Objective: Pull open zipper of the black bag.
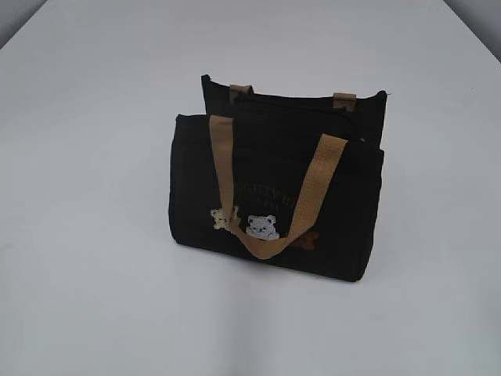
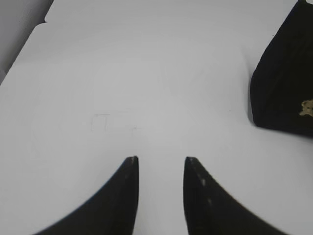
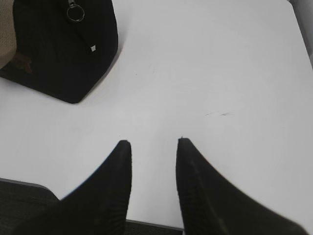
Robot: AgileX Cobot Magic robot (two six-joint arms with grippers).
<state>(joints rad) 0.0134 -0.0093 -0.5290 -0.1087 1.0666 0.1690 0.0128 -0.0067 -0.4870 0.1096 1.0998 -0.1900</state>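
The black bag (image 1: 274, 196) stands upright in the middle of the white table, its tan handles (image 1: 313, 188) hanging down the front over the bear patches. Its zipper (image 1: 297, 100) runs along the top edge. In the right wrist view the bag (image 3: 63, 49) fills the upper left corner, and the silver ring pull (image 3: 75, 12) hangs on its end. My right gripper (image 3: 151, 142) is open over bare table, well short of the bag. In the left wrist view the bag (image 2: 283, 83) sits at the right edge. My left gripper (image 2: 161, 159) is open with nothing between its fingers. Neither gripper shows in the exterior view.
The white table (image 1: 94, 235) spreads out on all sides of the bag. Its near edge (image 3: 146, 223) lies just under my right gripper, with a dark surface below. A table edge (image 2: 29, 39) also shows at the far left of the left wrist view.
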